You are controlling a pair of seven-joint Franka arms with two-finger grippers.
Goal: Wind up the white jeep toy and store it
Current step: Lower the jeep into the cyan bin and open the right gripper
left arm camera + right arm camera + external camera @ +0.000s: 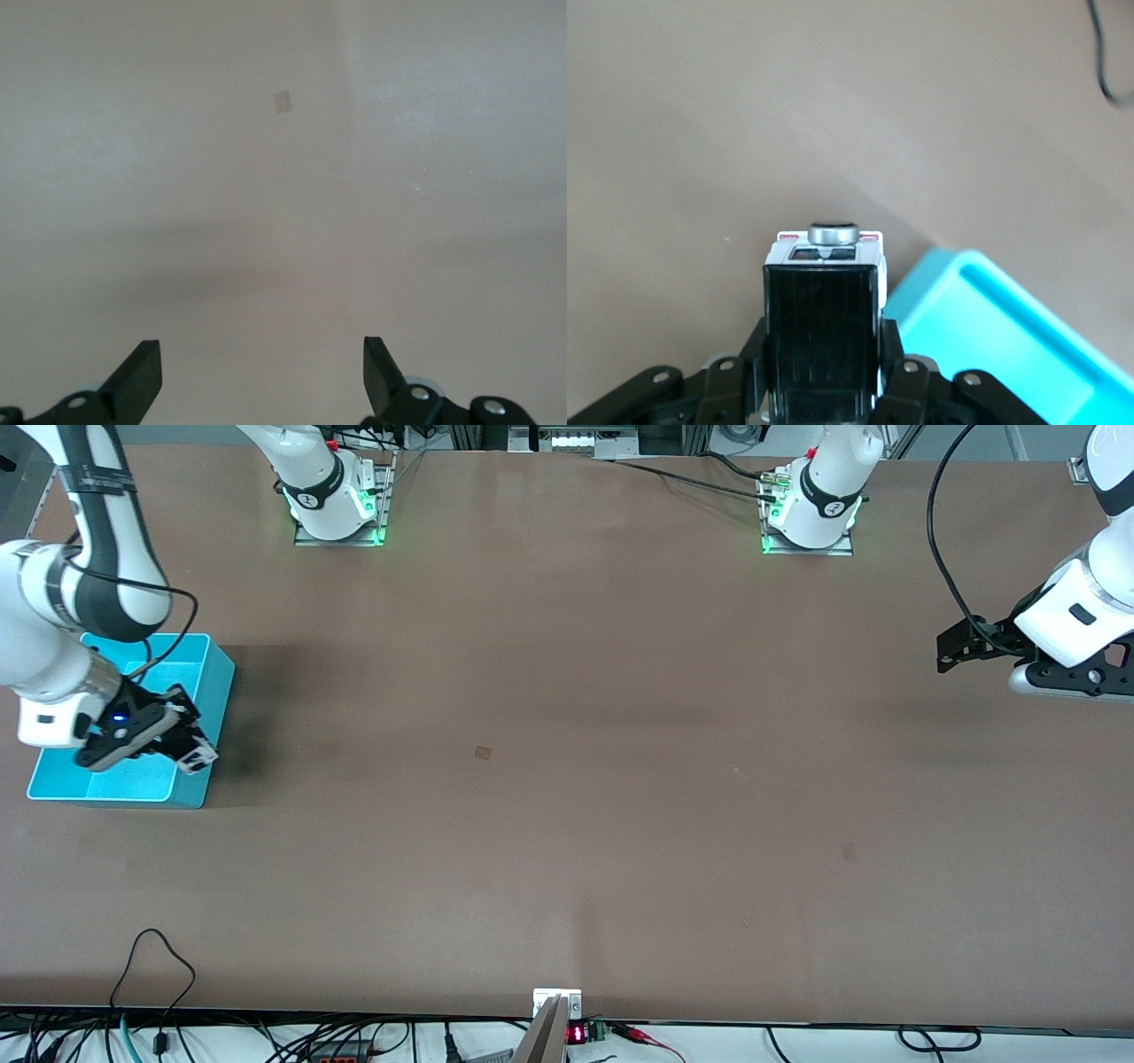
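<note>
Fingers, right: both of mine on the right gripper (822, 390) are clamped on the flanks of the white jeep toy (823, 332), one on each side of its black roof panel.
Where the jeep is: held up in the air over the rim of the cyan bin (199, 717), at the right arm's end of the table (567, 779); in the front view the jeep (197, 756) hangs at the bin's wall that faces the table's middle, near the bin's corner closest to the camera edge.
How it handles: I judge it light, hard plastic, stiff, with smooth sides that could slip or twist if I loosen unevenly.
Fragile bits: small wheels and the round spare on its end look like the parts to keep off the bin wall.
Where to hold: across the body, below the roof, as I have it now.
What is left: not yet over the bin's floor; it seems to need a short carry inward before release.
Fingers, left: left gripper (261, 372) has its fingers spread wide with nothing between them, waiting over bare table at the left arm's end, where the front view shows it (952, 657).
</note>
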